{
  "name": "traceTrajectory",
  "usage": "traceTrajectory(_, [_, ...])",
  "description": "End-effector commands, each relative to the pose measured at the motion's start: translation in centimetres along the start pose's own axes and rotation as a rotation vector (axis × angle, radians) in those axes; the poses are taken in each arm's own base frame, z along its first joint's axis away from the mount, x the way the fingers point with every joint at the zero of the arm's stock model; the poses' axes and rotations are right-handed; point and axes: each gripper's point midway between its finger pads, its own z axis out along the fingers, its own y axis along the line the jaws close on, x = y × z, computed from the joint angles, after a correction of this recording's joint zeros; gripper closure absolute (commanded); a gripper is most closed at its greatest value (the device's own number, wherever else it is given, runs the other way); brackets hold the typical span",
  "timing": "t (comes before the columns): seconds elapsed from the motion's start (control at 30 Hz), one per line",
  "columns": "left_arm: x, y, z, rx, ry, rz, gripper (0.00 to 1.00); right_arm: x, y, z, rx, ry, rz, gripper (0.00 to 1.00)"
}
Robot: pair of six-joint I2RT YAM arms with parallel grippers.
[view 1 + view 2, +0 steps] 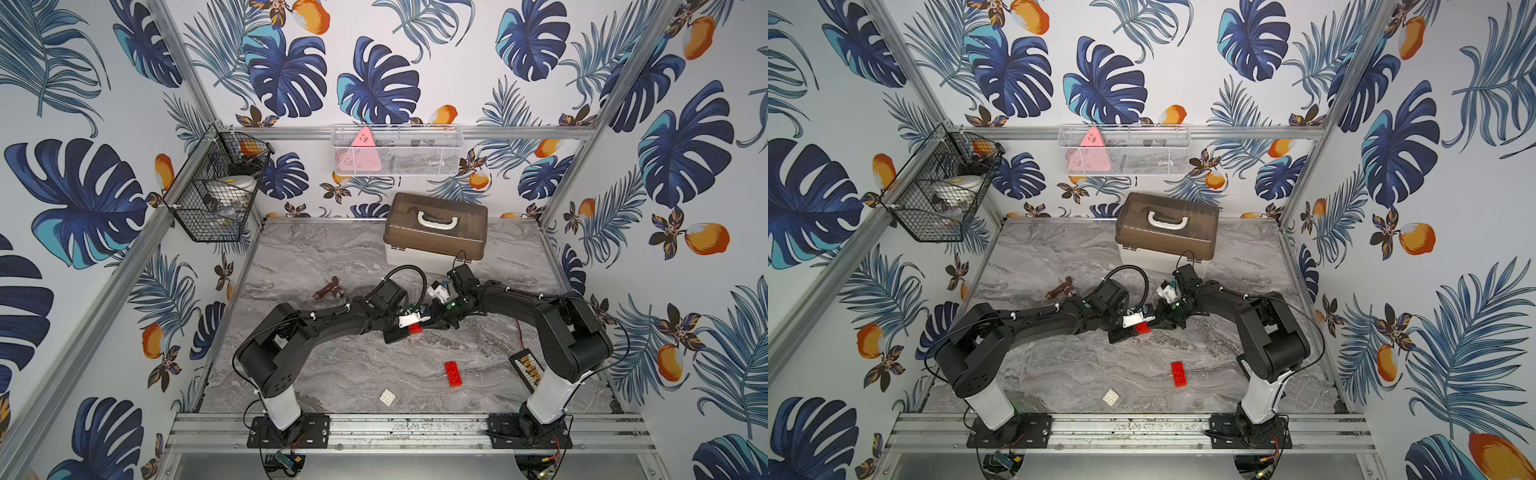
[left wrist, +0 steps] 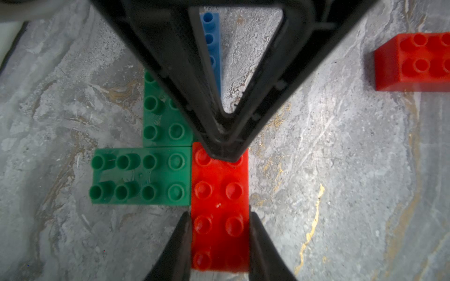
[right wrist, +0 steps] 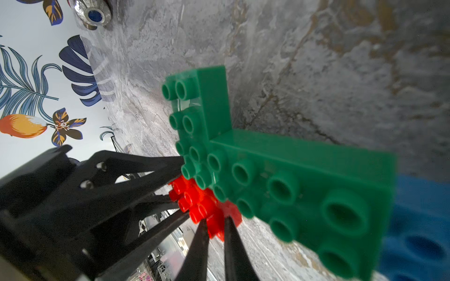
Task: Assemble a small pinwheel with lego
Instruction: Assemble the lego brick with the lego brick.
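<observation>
Two black robot arms (image 1: 1025, 328) meet at centre frame over the grey marbled tabletop (image 1: 1059, 374). The left gripper (image 1: 1139, 325) and right gripper (image 1: 1154, 322) stand tip to tip, with a red studded plastic brick (image 1: 1143, 328) partly visible beneath them. Lower centre, well apart from them, lie a loose red oblong studded brick (image 1: 1178, 373) and, below-left of it, a small white square studded brick (image 1: 1111, 397). A white plastic box with brown lid (image 1: 1167, 232) stands at upper centre.

Green bricks (image 2: 155, 175) in flat L, red brick (image 2: 219, 194) flush alongside; white square (image 1: 387, 397) apart.
</observation>
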Motion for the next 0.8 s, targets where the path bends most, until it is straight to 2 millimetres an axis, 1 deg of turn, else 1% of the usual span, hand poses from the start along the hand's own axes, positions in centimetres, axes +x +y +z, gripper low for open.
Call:
traceTrajectory(0.0, [-0.1,-0.7,0.7,0.055,0.0,0.001,0.97,1.1,-2.7,1.0,0.138,0.033,0.043,0.86])
traceTrajectory(0.07, [-0.1,-1.0,0.6,0.066,0.006,-0.009,0.97,1.3,-2.7,1.6,0.153,0.047,0.038,0.86])
traceTrajectory(0.2, [0.1,-1.4,0.4,0.08,0.003,-0.013,0.96,1.9,-3.5,2.4,0.195,0.063,0.049,0.86])
traceTrajectory(0.3, [0.7,-1.4,0.6,0.079,0.028,-0.019,0.96,2.0,-3.8,2.6,0.213,0.06,0.052,0.87])
traceTrajectory(0.4, [0.2,-1.4,0.5,0.083,0.013,-0.013,0.95,2.0,-4.0,2.6,0.227,0.064,0.056,0.87])
traceTrajectory(0.5, [0.0,-1.2,0.6,0.085,0.014,-0.016,0.93,1.7,-3.5,2.4,0.217,0.059,0.054,0.87])
traceTrajectory(0.57, [-0.3,-1.3,0.5,0.092,-0.001,-0.012,0.89,1.4,-2.6,2.1,0.19,0.042,0.047,0.87])
traceTrajectory(0.63, [-0.7,-1.1,0.2,0.083,-0.016,-0.01,0.8,1.0,-1.5,1.4,0.168,0.022,0.033,0.87])
traceTrajectory(0.67, [-1.0,-0.8,0.1,0.078,-0.024,-0.017,0.76,0.6,-1.0,1.0,0.154,0.011,0.026,0.87])
traceTrajectory(0.73, [-1.4,-0.1,-0.3,0.078,-0.034,-0.035,0.71,0.1,0.0,0.5,0.114,-0.005,0.026,0.87])
traceTrajectory(0.77, [-1.6,0.4,-0.5,0.069,-0.035,-0.048,0.66,-0.3,0.4,0.3,0.091,-0.01,0.026,0.86])
